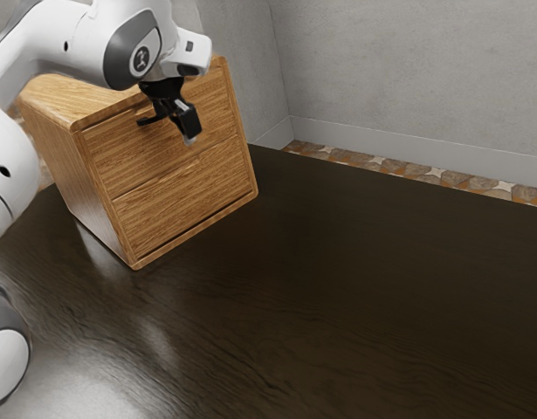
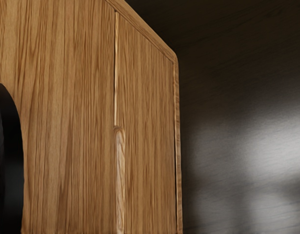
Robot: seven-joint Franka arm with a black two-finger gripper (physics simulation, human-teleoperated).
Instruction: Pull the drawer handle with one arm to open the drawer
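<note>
On the dark wooden table (image 1: 355,288) stood a two-drawer oak cabinet (image 1: 181,188). The black two-finger gripper (image 1: 188,124) hung against its upper drawer front (image 1: 120,157), beside the black handle (image 1: 148,119). I couldn't tell how wide the gripper stood.

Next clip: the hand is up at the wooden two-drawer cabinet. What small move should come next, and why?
Probably a short, straight pull away from the light wooden cabinet's front. The black two-finger gripper sits at the small black handle of the upper drawer, whose front looks flush with the lower drawer, so it is not yet open. Whether the handle is gripped I cannot tell.
</note>
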